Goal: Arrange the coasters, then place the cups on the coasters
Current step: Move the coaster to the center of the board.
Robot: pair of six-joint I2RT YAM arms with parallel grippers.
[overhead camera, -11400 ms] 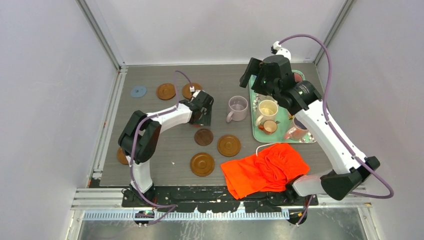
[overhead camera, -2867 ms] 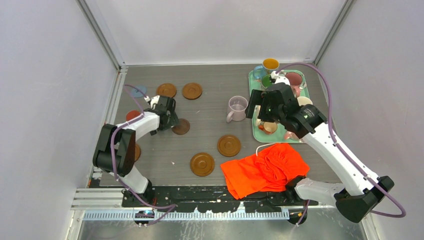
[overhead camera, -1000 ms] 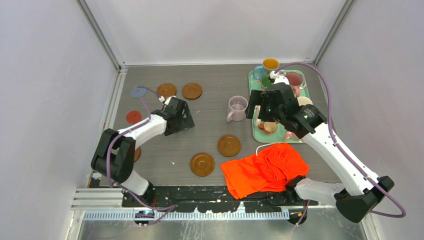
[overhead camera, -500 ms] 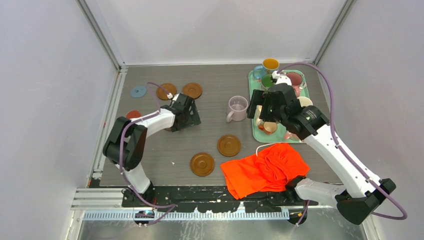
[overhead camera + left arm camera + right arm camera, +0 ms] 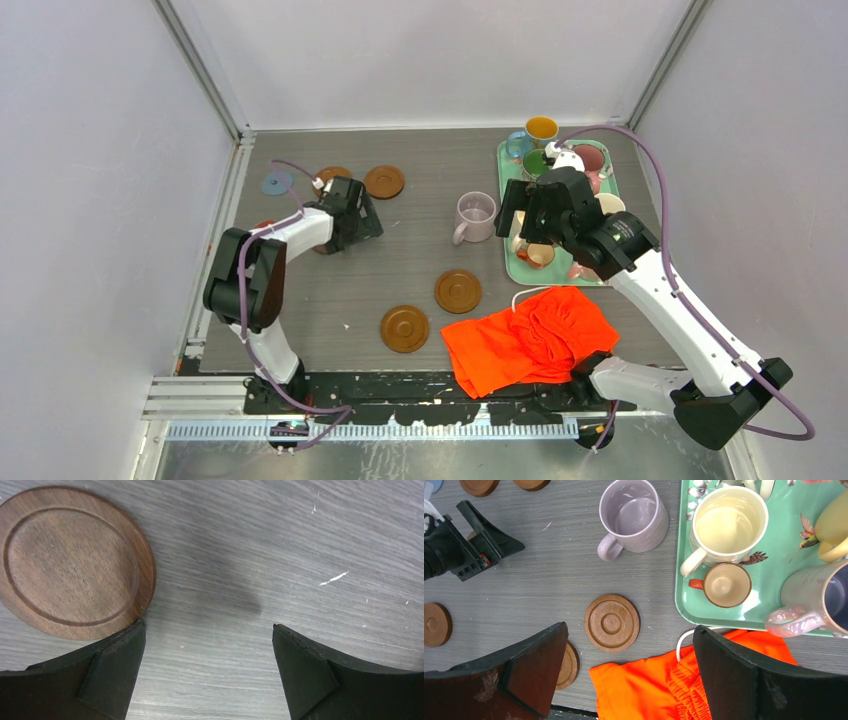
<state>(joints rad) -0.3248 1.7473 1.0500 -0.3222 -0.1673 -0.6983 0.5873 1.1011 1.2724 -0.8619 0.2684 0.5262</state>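
Note:
Both grippers are open and empty. My left gripper (image 5: pixel 358 218) hovers low over bare table at the back left; in its wrist view its fingertips (image 5: pixel 120 655) straddle bare wood grain, the left one beside a brown coaster (image 5: pixel 75 562). More coasters lie about: a blue one (image 5: pixel 277 183), two brown ones (image 5: pixel 384 181) at the back, and two brown ones (image 5: pixel 458 291) (image 5: pixel 404 328) nearer the front. My right gripper (image 5: pixel 527 222) hangs high over the tray's left edge. Below it are the lilac cup (image 5: pixel 636 515), the cream cup (image 5: pixel 729 522) and the tiny copper cup (image 5: pixel 725 584).
The teal floral tray (image 5: pixel 784 550) at the back right holds several cups, among them a blue one with an orange inside (image 5: pixel 540 130). An orange cloth (image 5: pixel 530 340) with a white cord lies at the front right, touching the tray's near edge. Grey walls enclose the table.
My left gripper first slid left, then right, then pulled back and to the left, still open. My right arm has come down and shifted a little.

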